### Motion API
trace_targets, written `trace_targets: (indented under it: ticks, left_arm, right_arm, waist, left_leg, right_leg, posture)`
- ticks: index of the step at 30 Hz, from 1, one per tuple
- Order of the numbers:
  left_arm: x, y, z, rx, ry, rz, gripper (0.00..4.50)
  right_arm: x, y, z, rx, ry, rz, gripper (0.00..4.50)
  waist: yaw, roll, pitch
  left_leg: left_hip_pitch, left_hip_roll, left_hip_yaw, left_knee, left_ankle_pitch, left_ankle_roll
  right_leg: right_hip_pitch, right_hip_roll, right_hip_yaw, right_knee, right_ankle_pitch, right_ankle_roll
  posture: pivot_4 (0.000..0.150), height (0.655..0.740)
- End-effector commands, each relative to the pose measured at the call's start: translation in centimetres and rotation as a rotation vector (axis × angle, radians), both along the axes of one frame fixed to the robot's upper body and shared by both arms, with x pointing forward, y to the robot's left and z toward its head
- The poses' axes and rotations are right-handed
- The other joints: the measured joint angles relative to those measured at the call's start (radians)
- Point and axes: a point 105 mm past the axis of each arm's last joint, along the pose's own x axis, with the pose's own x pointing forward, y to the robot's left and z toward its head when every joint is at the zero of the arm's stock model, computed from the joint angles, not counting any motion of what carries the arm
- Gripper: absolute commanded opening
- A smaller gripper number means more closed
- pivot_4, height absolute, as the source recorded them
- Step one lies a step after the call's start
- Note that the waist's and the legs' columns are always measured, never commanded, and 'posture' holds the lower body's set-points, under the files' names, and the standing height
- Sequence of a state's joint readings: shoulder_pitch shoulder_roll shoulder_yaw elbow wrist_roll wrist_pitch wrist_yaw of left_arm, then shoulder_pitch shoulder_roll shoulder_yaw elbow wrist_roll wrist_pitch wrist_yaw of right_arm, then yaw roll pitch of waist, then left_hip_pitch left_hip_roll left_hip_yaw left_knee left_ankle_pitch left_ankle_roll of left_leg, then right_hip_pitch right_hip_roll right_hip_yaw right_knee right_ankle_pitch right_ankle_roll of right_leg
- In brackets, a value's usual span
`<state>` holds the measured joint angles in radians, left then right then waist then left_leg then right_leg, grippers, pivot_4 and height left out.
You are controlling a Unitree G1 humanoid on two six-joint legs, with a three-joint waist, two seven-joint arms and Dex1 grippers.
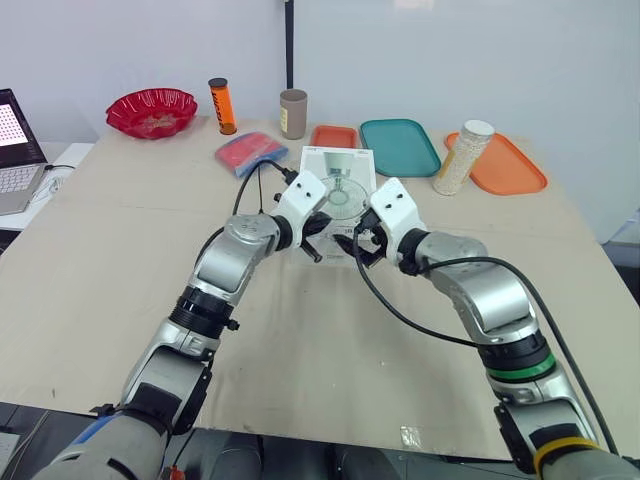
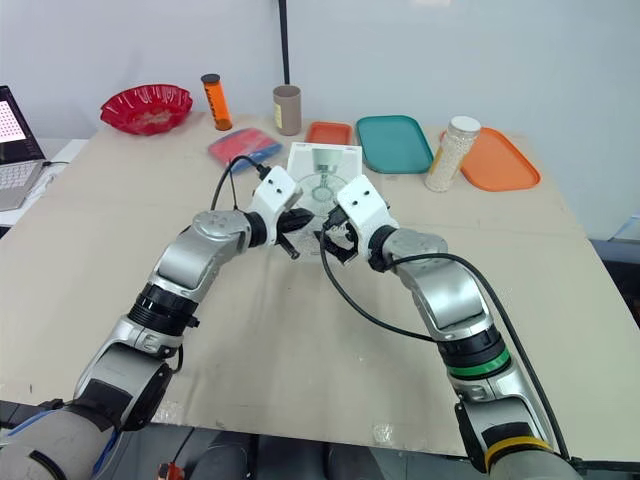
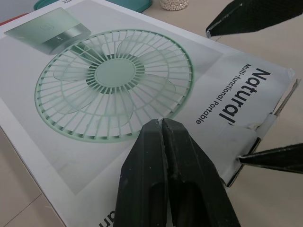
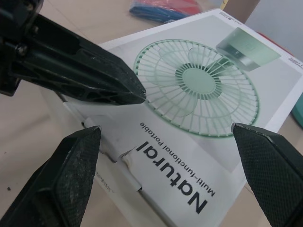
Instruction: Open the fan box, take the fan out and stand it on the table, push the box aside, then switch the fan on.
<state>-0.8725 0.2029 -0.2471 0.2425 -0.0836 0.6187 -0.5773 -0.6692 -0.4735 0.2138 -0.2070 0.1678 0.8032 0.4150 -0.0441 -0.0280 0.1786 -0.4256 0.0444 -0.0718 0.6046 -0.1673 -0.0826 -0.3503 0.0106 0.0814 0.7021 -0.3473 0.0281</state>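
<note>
Fan box [image 1: 338, 185] lies flat at mid-desk, printed face up. You can read the green fan picture and the word "Natural" along its near end. The near end flap is shut, with a pale strip across the edge there.

Left gripper [image 3: 162, 124] is over the near part of the box face. Its jaws are clenched tip to tip with nothing between them. You cannot tell whether the tips touch the card.

Right gripper [image 4: 165, 128] is at the near end too, just beside the left one. Its jaws are released and spread wide, straddling the near right corner of the box. One finger sits outside the end flap and the other is off past the side edge. They hold nothing.

On the desk [image 1: 120, 260] behind the box, from your left:
- red basket [image 1: 152, 110]
- orange tube [image 1: 222, 106], upright
- beige cup [image 1: 293, 113]
- small orange tray [image 1: 334, 136], just behind the box
- teal tray [image 1: 400, 147]
- jar [image 1: 462, 157] of pale contents, upright beside the larger orange tray [image 1: 505, 165]

A blue-and-red packet [image 1: 250, 153] lies near the box's far left corner. A laptop [image 1: 15, 150] sits off the desk's left edge.
</note>
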Motion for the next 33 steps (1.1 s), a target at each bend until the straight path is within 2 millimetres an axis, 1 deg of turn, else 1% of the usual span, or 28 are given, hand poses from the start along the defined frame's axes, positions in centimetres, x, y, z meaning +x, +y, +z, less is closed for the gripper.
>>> trace_targets:
  ticks: [1,4,8,13,16,23,33]
  left_arm:
    - [-0.6,-0.4,-1.6,0.023,0.050,-0.018,0.17]
    - [-0.6,-0.3,-1.7,0.024,0.049,-0.015,0.17]
    - [-0.6,-0.1,-1.6,0.019,0.050,-0.004,0.17]
    - [-0.7,0.0,-1.8,0.022,0.053,-0.004,0.17]
    - [-0.6,-0.2,-1.7,0.021,0.053,-0.004,0.17]
    - [-0.4,0.3,-1.8,0.025,0.057,0.014,0.17]
    - [-0.6,0.2,-1.8,0.024,0.057,0.012,0.17]
  right_arm:
    - [0.6,-0.5,1.7,0.014,-0.062,-0.028,4.50]
    - [0.8,-0.7,1.7,0.007,-0.061,-0.032,4.50]
    - [0.2,-0.7,2.6,0.060,-0.055,-0.010,4.50]
    - [-1.2,0.1,2.0,0.064,-0.016,0.049,4.50]
    - [-0.9,0.0,0.9,0.035,0.001,0.032,4.50]
    - [-0.6,0.2,0.2,0.012,0.010,0.033,4.50]
    - [0.3,-0.2,0.3,0.023,-0.001,-0.004,4.50]
  waist:
    - [0.000,0.000,0.000]
    - [0.000,0.000,0.000]
    - [0.000,0.000,0.000]
    - [-0.001,0.000,0.000]
    - [-0.001,0.000,0.000]
    - [-0.001,0.000,0.000]
    - [-0.001,0.000,0.000]
  left_leg:
    - [0.000,0.000,0.000,0.000,0.000,0.000]
    - [0.000,0.000,0.000,0.000,0.000,0.000]
    - [0.000,0.000,0.000,0.000,0.000,0.000]
    - [0.000,0.000,0.000,-0.001,0.000,0.000]
    - [0.000,0.000,0.000,-0.001,0.000,0.000]
    - [0.000,0.000,0.000,-0.001,0.000,0.000]
    - [0.000,0.000,0.000,-0.001,0.000,0.000]
  right_leg:
    - [0.000,0.000,0.000,0.000,0.000,0.000]
    - [0.000,0.000,0.000,0.000,0.000,0.000]
    - [0.000,0.000,0.000,0.000,0.000,0.000]
    - [0.000,0.000,0.000,0.000,0.000,0.000]
    - [0.000,0.000,0.000,0.000,0.000,0.000]
    - [0.000,0.000,0.000,-0.001,0.000,0.000]
    - [0.000,0.000,0.000,-0.001,0.000,0.000]
  posture:
    - [0.150,0.7400]
    - [0.150,0.7400]
    - [0.150,0.7400]
    - [0.150,0.7400]
    - [0.150,0.7400]
    - [0.150,0.7400]
    - [0.150,0.7400]
